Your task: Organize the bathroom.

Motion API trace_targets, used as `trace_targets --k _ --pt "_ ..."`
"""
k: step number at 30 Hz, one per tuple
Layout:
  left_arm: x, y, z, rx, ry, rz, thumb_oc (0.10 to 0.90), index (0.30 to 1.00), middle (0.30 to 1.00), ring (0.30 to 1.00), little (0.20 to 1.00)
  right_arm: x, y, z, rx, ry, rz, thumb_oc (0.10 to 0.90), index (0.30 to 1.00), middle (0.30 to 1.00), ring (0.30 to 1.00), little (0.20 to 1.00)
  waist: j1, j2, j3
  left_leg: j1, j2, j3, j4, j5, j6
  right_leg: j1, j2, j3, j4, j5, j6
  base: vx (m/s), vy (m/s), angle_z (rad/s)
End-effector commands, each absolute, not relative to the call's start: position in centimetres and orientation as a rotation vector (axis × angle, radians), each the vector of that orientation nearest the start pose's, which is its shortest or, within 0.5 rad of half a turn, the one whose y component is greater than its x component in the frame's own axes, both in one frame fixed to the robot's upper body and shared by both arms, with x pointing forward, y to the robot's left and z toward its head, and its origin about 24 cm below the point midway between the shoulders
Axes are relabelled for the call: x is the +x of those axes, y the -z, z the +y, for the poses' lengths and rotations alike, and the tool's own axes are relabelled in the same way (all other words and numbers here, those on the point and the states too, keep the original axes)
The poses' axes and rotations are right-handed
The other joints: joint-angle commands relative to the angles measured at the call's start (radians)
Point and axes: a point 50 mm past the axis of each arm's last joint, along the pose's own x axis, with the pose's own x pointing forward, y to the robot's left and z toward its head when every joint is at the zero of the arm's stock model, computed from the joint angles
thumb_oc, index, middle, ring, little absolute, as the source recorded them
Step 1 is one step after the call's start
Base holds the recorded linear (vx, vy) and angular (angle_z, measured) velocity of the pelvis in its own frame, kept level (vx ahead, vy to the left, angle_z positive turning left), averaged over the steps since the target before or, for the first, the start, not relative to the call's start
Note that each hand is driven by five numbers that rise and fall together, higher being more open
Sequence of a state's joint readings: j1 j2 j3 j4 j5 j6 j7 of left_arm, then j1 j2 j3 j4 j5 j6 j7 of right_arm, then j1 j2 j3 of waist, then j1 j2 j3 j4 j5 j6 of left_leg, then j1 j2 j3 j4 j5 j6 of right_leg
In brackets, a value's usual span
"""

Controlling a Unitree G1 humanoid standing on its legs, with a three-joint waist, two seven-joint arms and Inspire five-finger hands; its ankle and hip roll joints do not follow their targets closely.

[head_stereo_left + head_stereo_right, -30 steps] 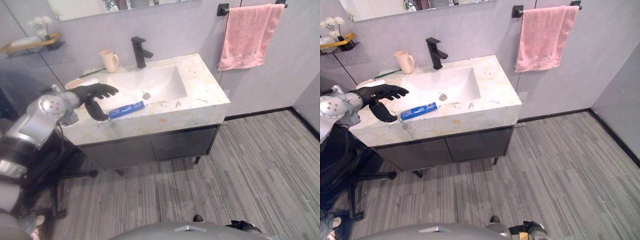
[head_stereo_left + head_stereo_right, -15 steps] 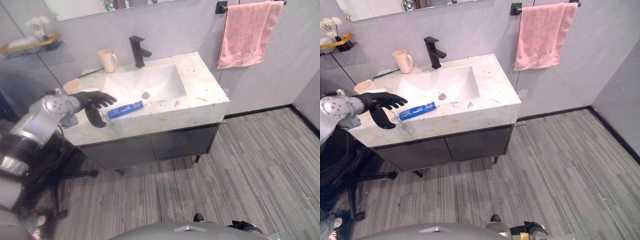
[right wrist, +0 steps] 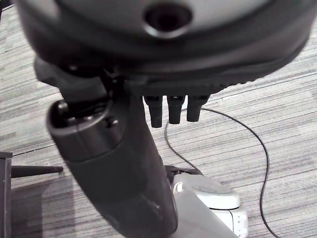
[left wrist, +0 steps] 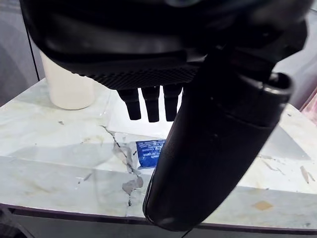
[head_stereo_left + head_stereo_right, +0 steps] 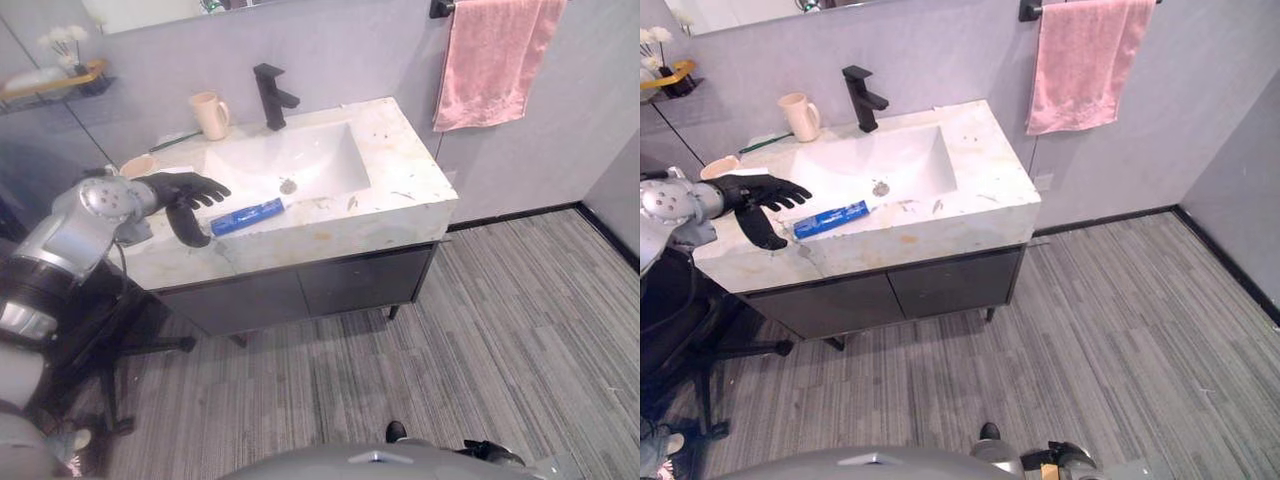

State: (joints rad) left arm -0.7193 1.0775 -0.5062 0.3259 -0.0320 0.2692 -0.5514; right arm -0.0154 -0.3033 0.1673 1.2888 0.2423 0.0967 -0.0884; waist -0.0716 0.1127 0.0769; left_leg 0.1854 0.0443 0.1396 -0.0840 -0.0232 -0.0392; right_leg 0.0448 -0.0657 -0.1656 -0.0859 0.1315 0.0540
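Little changed since the earlier frame, left hand (image 5: 180, 195) again hovering over the marble tabletop (image 5: 400, 180), fingers (image 5: 205, 185) spread and released, blue toothpaste tube (image 5: 245, 214) just beside its thumb near the front edge, sink basin (image 5: 290, 160) behind, right hand (image 3: 124, 163) relaxed above the floor (image 5: 480, 330).

My left arm is silver-grey metal with a rounded, shiny joint housing, ending in a dark left hand (image 5: 185, 190) with matte black fingers (image 4: 151, 103). My right hand (image 3: 148, 74) looks equally dark, its palm edge ribbed, with perhaps small screws on the thumb.
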Motion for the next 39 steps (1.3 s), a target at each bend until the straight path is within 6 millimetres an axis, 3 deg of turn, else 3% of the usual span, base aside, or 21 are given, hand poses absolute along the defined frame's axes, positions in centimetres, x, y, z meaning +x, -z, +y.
trace_targets --k 1,9,21,23,28,39 --pt "33.9 -26.1 30.5 1.217 0.117 0.216 0.8 0.9 0.9 0.9 0.9 8.1 15.3 -27.6 -0.264 0.304 1.321 0.8 0.9 0.9 0.9 0.9 -0.018 -0.039 -0.046 -0.045 -0.067 0.073 0.072 -0.017 0.037 0.055 0.025 0.043 -0.001 -0.08 0.039 0.0 0.0 0.0" --pt "34.5 -24.4 30.3 1.2 0.045 0.19 0.8 0.9 0.9 0.9 0.9 8.0 15.4 -27.3 -0.263 0.291 1.327 0.8 0.9 0.9 0.9 0.9 -0.023 -0.052 -0.041 -0.049 -0.065 0.079 0.082 -0.02 0.038 0.055 0.026 0.046 -0.001 -0.081 0.034 0.0 0.0 0.0" --pt "34.4 -19.5 28.5 1.259 -0.038 0.135 0.8 0.9 0.9 0.9 0.9 7.9 15.7 -26.3 -0.246 0.283 1.323 0.8 0.9 0.9 0.9 0.9 -0.019 -0.069 -0.029 -0.054 -0.066 0.075 0.089 -0.027 0.043 0.056 0.027 0.045 0.004 -0.087 0.026 0.0 0.0 0.0" --pt "34.3 -17.6 27.8 1.23 -0.017 0.157 0.8 0.9 0.9 0.9 0.9 8.0 15.7 -26.2 -0.243 0.281 1.322 0.8 0.9 0.9 0.9 0.9 -0.018 -0.073 -0.025 -0.055 -0.067 0.075 0.091 -0.03 0.044 0.056 0.027 0.045 0.004 -0.088 0.024 0.0 0.0 0.0" --pt "34.0 -15.5 26.9 1.23 -0.014 0.168 0.8 0.9 0.9 0.9 0.9 8.1 15.7 -26.2 -0.243 0.28 1.32 0.8 0.9 0.9 0.9 0.9 -0.018 -0.075 -0.025 -0.055 -0.068 0.075 0.088 -0.031 0.046 0.053 0.028 0.046 0.005 -0.09 0.022 0.0 0.0 0.0" --pt "34.0 -16.3 27.1 1.276 -0.084 0.108 0.8 0.9 0.9 0.9 0.9 7.9 15.8 -26.1 -0.244 0.275 1.323 0.8 0.9 0.9 0.9 0.9 -0.02 -0.076 -0.024 -0.056 -0.07 0.079 0.092 -0.033 0.045 0.055 0.027 0.044 0.005 -0.09 0.02 0.0 0.0 0.0"
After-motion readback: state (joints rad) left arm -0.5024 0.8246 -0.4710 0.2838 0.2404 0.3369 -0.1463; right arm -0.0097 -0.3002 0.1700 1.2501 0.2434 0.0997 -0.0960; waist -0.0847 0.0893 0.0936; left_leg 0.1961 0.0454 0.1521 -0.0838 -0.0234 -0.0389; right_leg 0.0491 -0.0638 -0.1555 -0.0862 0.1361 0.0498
